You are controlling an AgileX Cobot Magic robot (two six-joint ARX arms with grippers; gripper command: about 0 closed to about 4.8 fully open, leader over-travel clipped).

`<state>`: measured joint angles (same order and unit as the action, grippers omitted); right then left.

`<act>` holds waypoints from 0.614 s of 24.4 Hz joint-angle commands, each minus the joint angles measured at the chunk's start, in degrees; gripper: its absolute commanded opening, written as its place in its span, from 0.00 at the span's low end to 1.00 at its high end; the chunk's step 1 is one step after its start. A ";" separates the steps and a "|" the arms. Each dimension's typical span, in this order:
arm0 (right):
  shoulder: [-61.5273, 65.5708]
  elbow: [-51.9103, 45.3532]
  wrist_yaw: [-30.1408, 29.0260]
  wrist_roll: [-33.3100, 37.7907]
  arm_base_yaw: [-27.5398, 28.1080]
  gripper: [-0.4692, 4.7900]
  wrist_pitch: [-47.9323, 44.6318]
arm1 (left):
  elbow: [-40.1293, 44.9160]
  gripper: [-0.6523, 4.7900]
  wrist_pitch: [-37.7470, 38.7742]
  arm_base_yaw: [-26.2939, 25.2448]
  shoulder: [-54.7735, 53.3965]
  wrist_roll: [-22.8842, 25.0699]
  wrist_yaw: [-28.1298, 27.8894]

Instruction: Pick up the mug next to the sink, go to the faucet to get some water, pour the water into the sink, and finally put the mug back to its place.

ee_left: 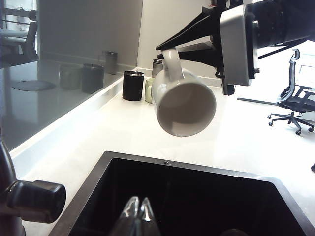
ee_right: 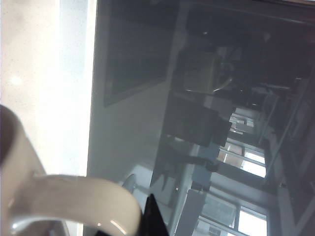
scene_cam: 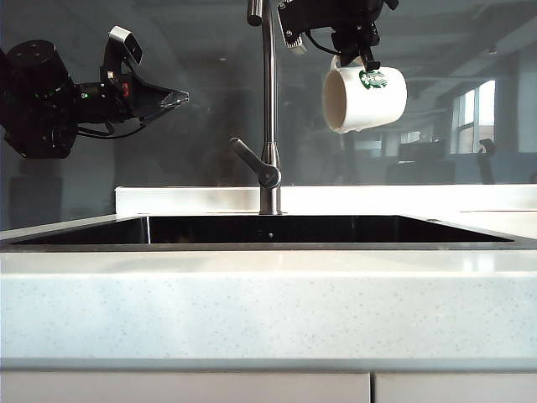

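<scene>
Exterior view: right tool (scene_cam: 362, 57) pinches the Starbucks mug (scene_cam: 366, 99) by its loop handle, high above the sink (scene_cam: 277, 229), just right of the faucet (scene_cam: 268, 109). Mug is tipped, mouth facing left and slightly down, looks like the pour step. Left tool (scene_cam: 172, 98) hangs idle at left, fingers pressed together, holding nothing. Left wrist view: mug (ee_left: 183, 105) interior looks empty, no water visible. Judgement: ceramic, rigid, fairly heavy, glazed so slippery, chips if dropped on the counter (scene_cam: 268, 294). Handle is the sensible hold; a thin pinch there lets it swing.
</scene>
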<state>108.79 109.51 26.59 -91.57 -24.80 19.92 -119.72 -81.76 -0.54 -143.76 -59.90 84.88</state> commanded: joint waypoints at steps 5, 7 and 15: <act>-1.31 0.76 0.94 9.62 -0.13 0.07 -3.34 | -0.20 0.11 -2.54 -0.07 0.28 -0.15 -0.17; -1.31 0.76 0.72 13.90 0.09 0.07 -2.97 | -0.20 0.11 -2.54 -0.07 0.28 -0.15 -0.15; -1.31 0.76 -5.90 34.10 2.89 0.07 2.27 | -0.20 0.11 -2.54 -0.07 0.28 -0.15 -0.15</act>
<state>108.73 109.54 22.79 -63.31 -22.41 23.35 -119.74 -81.76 -0.54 -143.76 -60.03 84.88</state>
